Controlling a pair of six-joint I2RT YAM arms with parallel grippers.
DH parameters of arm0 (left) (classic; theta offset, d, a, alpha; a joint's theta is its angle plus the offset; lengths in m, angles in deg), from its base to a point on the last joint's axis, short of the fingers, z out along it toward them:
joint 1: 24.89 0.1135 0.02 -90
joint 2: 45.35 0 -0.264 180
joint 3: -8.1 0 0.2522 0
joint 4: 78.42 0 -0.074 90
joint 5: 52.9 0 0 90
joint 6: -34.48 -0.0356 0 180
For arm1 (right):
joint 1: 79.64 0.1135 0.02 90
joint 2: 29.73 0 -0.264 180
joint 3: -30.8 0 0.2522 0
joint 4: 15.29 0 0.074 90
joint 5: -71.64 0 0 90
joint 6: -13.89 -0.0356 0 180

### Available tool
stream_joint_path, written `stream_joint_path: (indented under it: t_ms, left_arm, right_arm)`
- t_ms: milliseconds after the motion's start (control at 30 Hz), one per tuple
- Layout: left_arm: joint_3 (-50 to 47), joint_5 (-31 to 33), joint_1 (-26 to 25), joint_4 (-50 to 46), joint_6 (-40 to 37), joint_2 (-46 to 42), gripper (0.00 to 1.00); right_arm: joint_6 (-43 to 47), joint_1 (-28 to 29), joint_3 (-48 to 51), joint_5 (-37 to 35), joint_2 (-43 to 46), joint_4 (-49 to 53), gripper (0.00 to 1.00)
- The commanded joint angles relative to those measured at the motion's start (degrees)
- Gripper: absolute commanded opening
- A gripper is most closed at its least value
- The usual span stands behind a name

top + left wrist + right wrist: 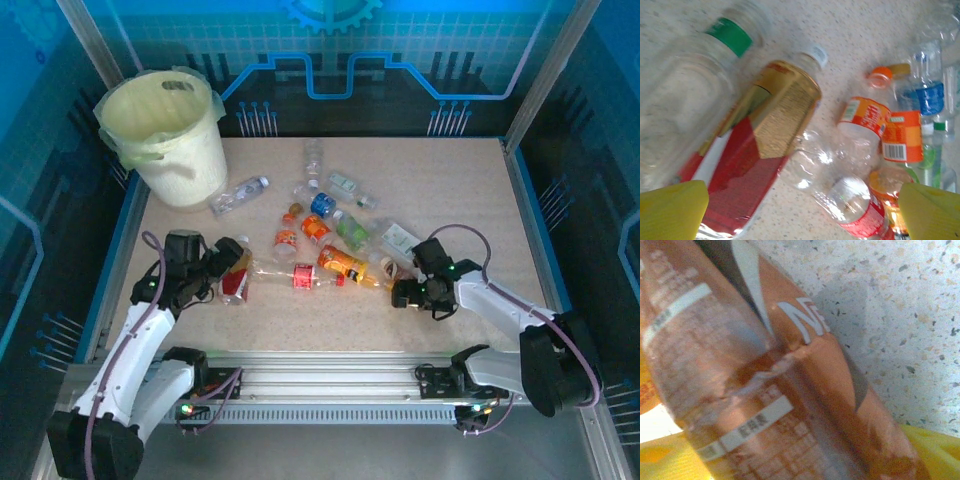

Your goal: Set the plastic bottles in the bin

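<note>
Table w/ loose bottles, bag-lined bin

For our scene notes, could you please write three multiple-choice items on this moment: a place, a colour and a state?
1. Where on the table is the bin? A near right corner; B far left corner; C centre.
2. What colour is the label on the bottle under the left fingers? A black; B purple; C red and gold.
3. How do the left fingers stand? A wide open; B shut on a bottle; C shut on the bin.
Answers: 1 B, it stands top left in the overhead view; 2 C, the wrist view shows it; 3 A, the tips sit far apart.
</note>
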Motion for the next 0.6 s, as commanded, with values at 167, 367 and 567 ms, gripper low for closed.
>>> stream_joint_path:
  t_ms: [167,367,567]
  left_arm:
    - [3.0,-9.9,-4.5,6.6,-0.7,2.1,0.99]
    - [3.5,-15.6,-9.7,15.0,-0.6,4.0,0.99]
    - [2.1,-21.8,-16.6,32.5,0.7,7.4,0.99]
  right_arm:
    - [-3.6,6.8,-1.3,-10.8,7.5,5.4,0.7]
    - [-7.3,9.8,-4.1,-12.2,15.9,8.6,0.64]
    - [-6.3,11.6,-8.5,-2.5,19.4,-3.7,0.61]
